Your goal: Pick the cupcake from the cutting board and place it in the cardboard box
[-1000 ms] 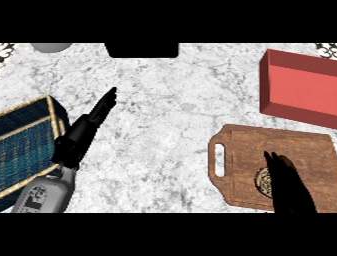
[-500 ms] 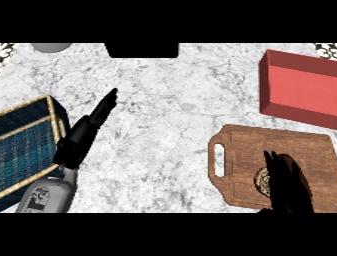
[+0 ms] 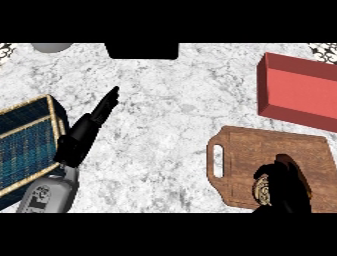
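Leftmost, a dark blue woven basket with a gold rim sits at the counter's left edge, apart from the task. Just beside it, the left hand lies over the marble counter with fingers straight and together, pointing up and to the right; it holds nothing and seems to be resting out of the way. Further right, near the lower edge, a wooden cutting board lies flat, its handle slot facing left. On the board's lower part sits the cupcake, only a patterned sliver of it showing. The right hand covers the rest, its fingers curving over and around the cupcake, apparently closing for the pick; whether it has truly gripped yet cannot be told. Up and to the right, just beyond the board, the red box lies open-topped, ready to receive the cupcake, so the lift and carry seem yet to come.
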{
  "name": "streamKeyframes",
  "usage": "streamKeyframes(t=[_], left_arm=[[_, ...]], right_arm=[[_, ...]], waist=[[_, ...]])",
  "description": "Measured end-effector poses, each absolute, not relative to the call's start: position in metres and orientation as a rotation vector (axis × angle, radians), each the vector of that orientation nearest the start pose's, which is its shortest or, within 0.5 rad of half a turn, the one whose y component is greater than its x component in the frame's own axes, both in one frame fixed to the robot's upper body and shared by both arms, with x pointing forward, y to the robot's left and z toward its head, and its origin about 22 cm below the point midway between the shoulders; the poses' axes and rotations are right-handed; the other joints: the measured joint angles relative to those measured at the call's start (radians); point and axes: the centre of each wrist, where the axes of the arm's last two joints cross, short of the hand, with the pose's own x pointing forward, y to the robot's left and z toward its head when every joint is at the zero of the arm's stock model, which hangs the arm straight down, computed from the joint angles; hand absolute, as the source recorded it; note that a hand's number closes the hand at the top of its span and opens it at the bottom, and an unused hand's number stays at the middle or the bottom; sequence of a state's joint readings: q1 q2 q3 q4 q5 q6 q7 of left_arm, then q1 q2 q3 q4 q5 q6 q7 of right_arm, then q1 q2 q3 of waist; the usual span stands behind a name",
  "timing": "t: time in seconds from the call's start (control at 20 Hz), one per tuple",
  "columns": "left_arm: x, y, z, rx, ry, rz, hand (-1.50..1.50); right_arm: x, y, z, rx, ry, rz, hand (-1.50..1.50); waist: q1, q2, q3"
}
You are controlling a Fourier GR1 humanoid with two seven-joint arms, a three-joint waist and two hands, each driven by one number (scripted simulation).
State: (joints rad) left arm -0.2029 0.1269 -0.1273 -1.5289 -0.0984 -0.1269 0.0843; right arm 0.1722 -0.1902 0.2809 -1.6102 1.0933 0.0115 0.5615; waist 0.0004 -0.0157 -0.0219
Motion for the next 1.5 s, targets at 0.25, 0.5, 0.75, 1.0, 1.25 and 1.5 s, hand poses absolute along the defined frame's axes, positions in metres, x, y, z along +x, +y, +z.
streamKeyframes(t=[0.25, 0.5, 0.75, 1.0, 1.25, 1.5], left_arm=[[0.279, 0.205, 0.042, -0.040, -1.601, -0.449, 0.00], [0.282, 0.206, 0.041, -0.041, -1.603, -0.456, 0.00], [0.281, 0.203, 0.040, -0.036, -1.605, -0.456, 0.00], [0.283, 0.207, 0.038, -0.034, -1.601, -0.445, 0.00], [0.281, 0.214, 0.041, -0.029, -1.596, -0.444, 0.00], [0.282, 0.213, 0.037, -0.025, -1.590, -0.431, 0.00]], right_arm=[[0.197, -0.234, -0.024, -1.010, -0.893, 0.944, 1.50], [0.224, -0.283, -0.008, -0.965, -1.035, 1.110, 1.50], [0.248, -0.322, 0.001, -1.029, -1.159, 1.169, 1.50], [0.252, -0.337, 0.031, -1.134, -1.284, 1.133, 1.50], [0.232, -0.340, 0.080, -1.148, -1.398, 1.095, 1.50], [0.205, -0.334, 0.137, -1.112, -1.546, 1.020, 1.50]], waist=[[0.001, 0.002, 0.002], [0.007, 0.011, 0.013], [0.006, 0.015, 0.019], [-0.003, 0.015, 0.021], [-0.011, 0.012, 0.021], [-0.022, 0.010, 0.021]])
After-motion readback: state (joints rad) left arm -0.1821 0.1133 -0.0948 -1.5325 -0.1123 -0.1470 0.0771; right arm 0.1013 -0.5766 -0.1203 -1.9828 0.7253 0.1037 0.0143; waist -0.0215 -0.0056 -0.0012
